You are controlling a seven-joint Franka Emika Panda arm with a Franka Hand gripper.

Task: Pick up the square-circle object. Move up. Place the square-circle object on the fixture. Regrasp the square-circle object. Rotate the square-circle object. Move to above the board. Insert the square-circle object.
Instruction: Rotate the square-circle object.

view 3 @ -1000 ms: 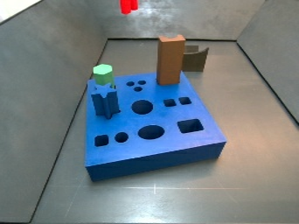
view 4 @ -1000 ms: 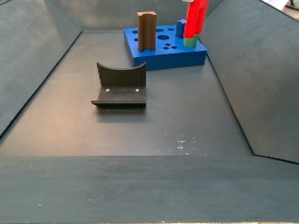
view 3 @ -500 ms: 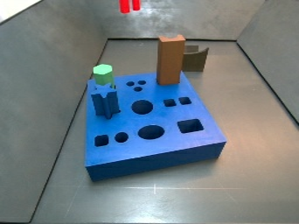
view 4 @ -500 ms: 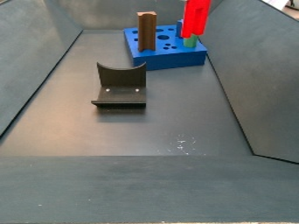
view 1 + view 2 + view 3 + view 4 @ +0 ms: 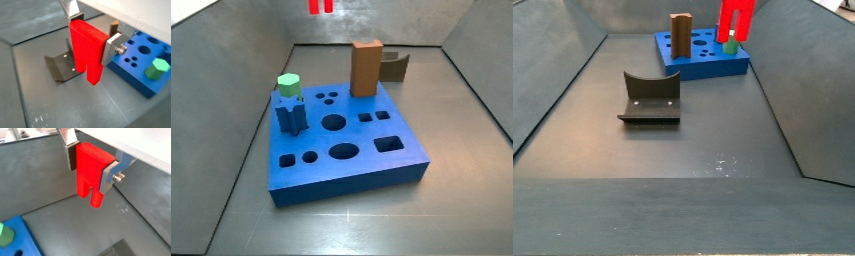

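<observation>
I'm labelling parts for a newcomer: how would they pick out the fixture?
Start at the big blue board at one end of the grey floor, well below the hand holding the red square-circle object. The fixture sits alone on open floor: low, dark, L-shaped, unlike the tall brown block standing in the board.

A side view looks down on the board (image 5: 345,135) from close by, the fixture (image 5: 393,66) behind it; a side view looks along the floor from the opposite end, fixture (image 5: 649,97) nearer, board (image 5: 704,53) far; both wrist views sit close above the gripper (image 5: 91,31) (image 5: 89,162), looking down past its fingers.
</observation>
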